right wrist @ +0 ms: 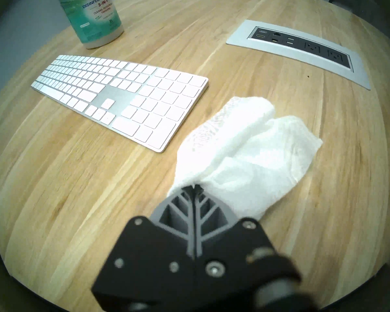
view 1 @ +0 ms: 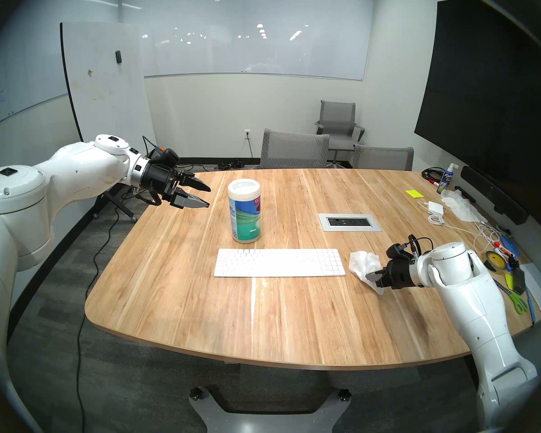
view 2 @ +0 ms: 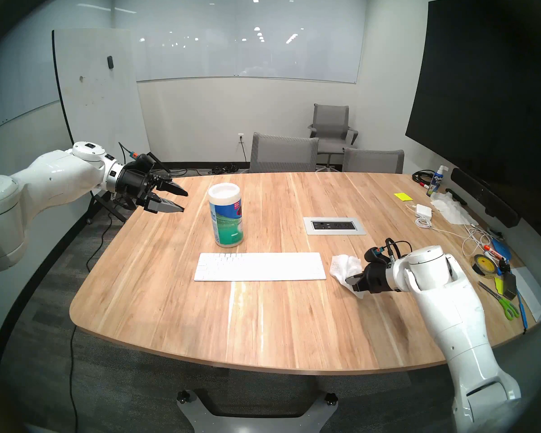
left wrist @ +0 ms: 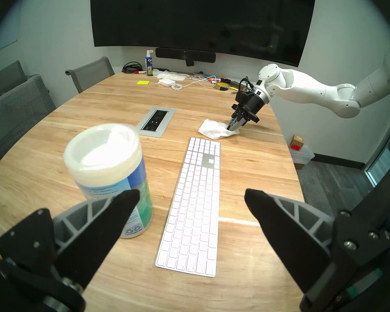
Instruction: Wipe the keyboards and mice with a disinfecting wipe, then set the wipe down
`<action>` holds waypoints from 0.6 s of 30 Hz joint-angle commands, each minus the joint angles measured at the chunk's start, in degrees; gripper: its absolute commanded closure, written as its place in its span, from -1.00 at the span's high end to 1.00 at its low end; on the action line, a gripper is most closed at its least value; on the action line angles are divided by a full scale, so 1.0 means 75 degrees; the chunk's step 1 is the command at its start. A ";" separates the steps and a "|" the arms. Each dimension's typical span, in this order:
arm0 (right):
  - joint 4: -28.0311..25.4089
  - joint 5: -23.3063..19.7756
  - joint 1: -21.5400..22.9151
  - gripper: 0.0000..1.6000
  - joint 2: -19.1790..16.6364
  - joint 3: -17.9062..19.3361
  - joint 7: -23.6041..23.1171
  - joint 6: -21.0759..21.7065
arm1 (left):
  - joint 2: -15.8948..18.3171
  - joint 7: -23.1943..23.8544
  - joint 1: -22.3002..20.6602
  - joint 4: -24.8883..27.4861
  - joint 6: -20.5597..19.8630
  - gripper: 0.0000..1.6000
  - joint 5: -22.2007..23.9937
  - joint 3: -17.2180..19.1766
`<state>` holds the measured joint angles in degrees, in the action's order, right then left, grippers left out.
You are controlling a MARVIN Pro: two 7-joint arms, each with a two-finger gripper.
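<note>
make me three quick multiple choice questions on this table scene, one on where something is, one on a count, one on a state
1. Where is the wipe canister?
A. behind the keyboard
B. on a chair
C. beside the scissors

2. How many keyboards lie on the table?
A. one
B. two
C. three

3. How is the right pincer?
A. wide open
B. shut on the wipe
C. holding the canister

Answers: 1 A, it stands just beyond the keyboard's far edge. 2 A, only one white keyboard shows. 3 B, its fingers meet, pinching the crumpled wipe.
</note>
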<state>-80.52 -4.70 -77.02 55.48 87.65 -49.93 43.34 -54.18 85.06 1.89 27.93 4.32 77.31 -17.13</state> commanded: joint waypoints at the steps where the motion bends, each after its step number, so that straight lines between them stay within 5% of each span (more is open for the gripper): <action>1: 0.0022 -0.0024 0.0475 -1.00 0.0127 0.0034 0.0091 0.0029 | -0.0005 -0.0008 -0.0186 -0.0016 -0.0007 1.00 0.0061 0.0044; 18: 0.0613 0.0040 0.1034 -1.00 0.0285 0.0011 0.0391 -0.0049 | -0.0005 -0.0008 -0.0186 -0.0016 -0.0006 1.00 0.0062 0.0043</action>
<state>-76.97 -4.71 -72.81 57.44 87.66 -47.51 43.66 -54.19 85.06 1.89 27.93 4.34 77.31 -17.13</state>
